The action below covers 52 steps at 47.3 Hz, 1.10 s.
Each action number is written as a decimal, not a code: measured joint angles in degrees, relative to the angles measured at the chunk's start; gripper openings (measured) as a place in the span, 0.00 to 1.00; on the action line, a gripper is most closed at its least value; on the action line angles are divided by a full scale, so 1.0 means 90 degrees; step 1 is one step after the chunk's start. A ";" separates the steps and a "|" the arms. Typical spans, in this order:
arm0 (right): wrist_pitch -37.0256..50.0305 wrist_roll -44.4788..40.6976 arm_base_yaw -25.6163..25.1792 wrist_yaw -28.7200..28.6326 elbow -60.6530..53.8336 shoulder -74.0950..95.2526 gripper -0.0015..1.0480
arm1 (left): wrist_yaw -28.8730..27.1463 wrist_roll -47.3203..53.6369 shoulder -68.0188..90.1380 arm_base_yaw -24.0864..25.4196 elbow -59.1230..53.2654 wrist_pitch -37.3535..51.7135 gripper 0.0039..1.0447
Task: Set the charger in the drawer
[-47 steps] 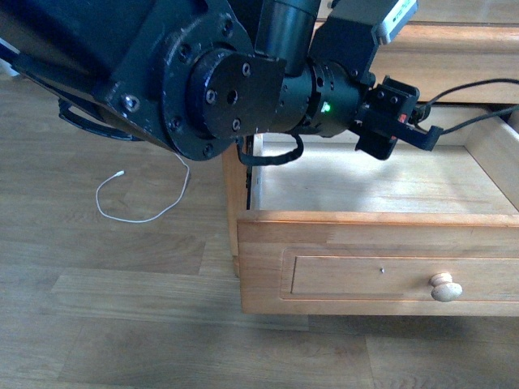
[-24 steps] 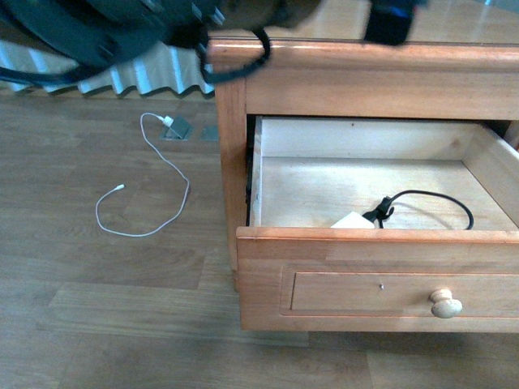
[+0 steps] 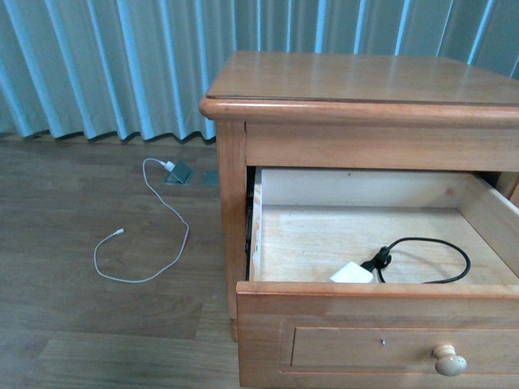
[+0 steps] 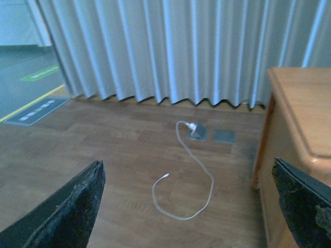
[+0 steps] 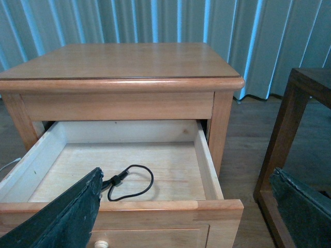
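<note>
**Resting in the open drawer, the charger lies clear of both hands**

Lying on the pale floor of the drawer (image 3: 373, 289), the charger (image 3: 351, 273) has its white block close behind the front panel. Its black cable curls in a loop toward the drawer's right side. The drawer is pulled well out of the nightstand (image 3: 357, 81), and its round knob (image 3: 448, 361) shows low on the front.

Neither arm appears in the front view. In the wrist views the left hand (image 4: 186, 161) and the right hand (image 5: 186, 171) both have their fingers spread wide with nothing between them. The left hand looks over the wooden floor (image 3: 97, 324), where a thin white cable (image 3: 174, 219) lies beside the nightstand, in front of a pleated curtain (image 3: 105, 65). The right hand faces the drawer from the front, and there one finger hides the white block.
</note>
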 joint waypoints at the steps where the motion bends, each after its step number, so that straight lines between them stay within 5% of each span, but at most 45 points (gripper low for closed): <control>1: 0.0000 0.0000 0.0000 0.0000 0.0000 0.0002 0.92 | -0.0160 -0.0112 -0.0248 -0.0027 -0.0177 -0.0180 0.94; 7: 0.0000 0.0000 0.0000 0.0000 0.0000 0.0002 0.92 | -0.0967 -0.0777 -0.1630 -0.0168 -0.1039 -0.1343 0.94; 17: 0.0000 0.0000 0.0000 0.0002 0.0000 0.0002 0.92 | -0.0991 -0.1168 -0.2072 -0.0182 -0.1171 -0.1467 0.94; 19: 0.0000 0.0000 0.0000 0.0000 0.0000 0.0000 0.92 | -0.0245 -0.1044 -0.2154 -0.0036 -0.1258 -0.1343 0.90; 21: 0.0000 0.0000 0.0000 0.0000 0.0000 0.0000 0.92 | 0.1234 -0.0831 -0.2465 0.0347 -0.1542 -0.1168 0.79; 27: 0.0000 0.0000 0.0000 -0.0002 0.0000 0.0000 0.92 | 0.3031 -0.0631 -0.3075 0.0984 -0.2110 -0.1117 0.54; 39: 0.0000 0.0000 0.0002 0.0000 0.0000 0.0000 0.92 | 0.3757 -0.0546 -0.3847 0.1707 -0.2805 -0.1161 0.04; 52: 0.0000 0.0000 0.0002 0.0002 0.0000 0.0000 0.92 | 0.4605 -0.0527 -0.4476 0.2620 -0.3177 -0.1423 0.04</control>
